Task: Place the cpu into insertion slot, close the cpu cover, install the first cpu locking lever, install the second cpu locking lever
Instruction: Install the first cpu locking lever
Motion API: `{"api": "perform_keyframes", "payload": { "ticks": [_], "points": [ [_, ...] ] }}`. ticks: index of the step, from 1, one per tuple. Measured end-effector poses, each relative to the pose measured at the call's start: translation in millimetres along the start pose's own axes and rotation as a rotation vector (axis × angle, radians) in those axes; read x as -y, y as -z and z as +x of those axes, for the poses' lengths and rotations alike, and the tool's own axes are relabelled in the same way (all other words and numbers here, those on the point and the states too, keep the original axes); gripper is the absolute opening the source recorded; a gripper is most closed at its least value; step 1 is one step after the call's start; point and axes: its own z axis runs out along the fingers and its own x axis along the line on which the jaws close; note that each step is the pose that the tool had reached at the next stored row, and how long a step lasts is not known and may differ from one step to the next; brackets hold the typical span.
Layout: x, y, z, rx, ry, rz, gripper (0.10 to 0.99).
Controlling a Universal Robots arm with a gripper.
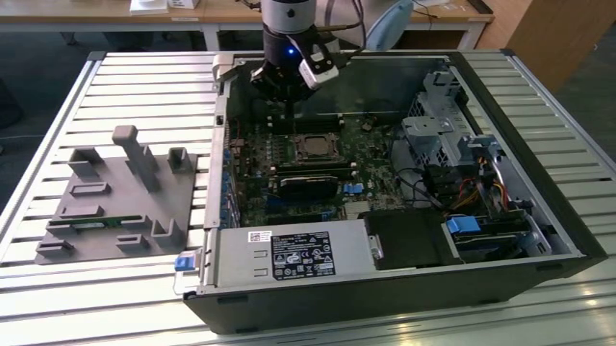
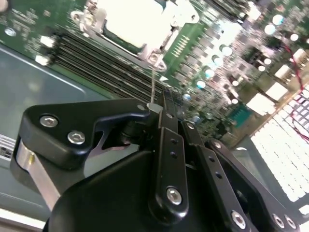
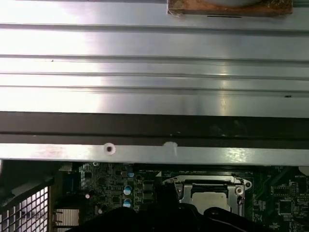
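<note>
Pincer [image 2: 162, 105] narrow, fingers together, my tip touching a thin locking lever [image 2: 153, 82] just beside the insertion slot [image 1: 297, 146], cpu cover [image 3: 205, 181] lying flat over it.

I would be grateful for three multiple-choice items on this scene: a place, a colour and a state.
1. In the exterior view, the grey fixture lies where?
A. On the exterior view's left of the computer case
B. On its right
C. Inside it
2. The circuit board around the insertion slot is:
A. Red
B. Green
C. White
3. The computer case is:
A. Shut
B. Open, board exposed
C. Upside down
Answers: 1 A, it rests on the slatted table beside the case; 2 B, green shows in the second wrist view; 3 B, the gripper hangs over the exposed board.
</note>
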Motion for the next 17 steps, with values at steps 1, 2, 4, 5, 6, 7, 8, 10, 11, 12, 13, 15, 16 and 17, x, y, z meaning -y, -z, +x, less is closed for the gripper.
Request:
{"api": "perform_keyframes", "payload": {
  "ticks": [1, 2, 4, 5, 6, 7, 8, 10, 11, 12, 13, 15, 16, 17],
  "points": [
    [-0.2, -0.5, -4.2, -0.0001, 0.000, 0.000, 0.106],
    [-0.5, -1.0, -8.7, -0.0005, 0.000, 0.000, 0.106],
    [-1.0, -2.2, -17.5, -0.0012, 0.000, 0.000, 0.106],
    [-1.2, -2.8, -22.0, -0.0016, 0.000, 0.000, 0.106],
    [-1.5, -3.5, -26.5, -0.0021, 0.000, 0.000, 0.106],
    [-1.7, -4.1, -30.1, -0.0026, 0.000, 0.000, 0.106],
    [-1.7, -4.7, -30.6, -0.0023, 0.000, 0.000, 0.106],
    [-1.5, -5.1, -30.6, -0.0008, 0.000, -0.009, 0.106],
    [-1.4, -5.4, -30.6, -0.0001, 0.000, -0.021, 0.106],
    [-1.2, -5.5, -30.5, -0.0001, 0.000, -0.033, 0.106],
    [-1.1, -6.0, -30.5, 0.0001, 0.000, -0.039, 0.106],
    [-1.1, -7.4, -30.6, 0.0003, 0.000, -0.040, 0.106],
    [-1.1, -7.9, -30.6, 0.0000, 0.004, -0.040, 0.106],
    [-1.1, -8.7, -30.6, -0.0001, 0.013, -0.040, 0.106]
  ]
}}
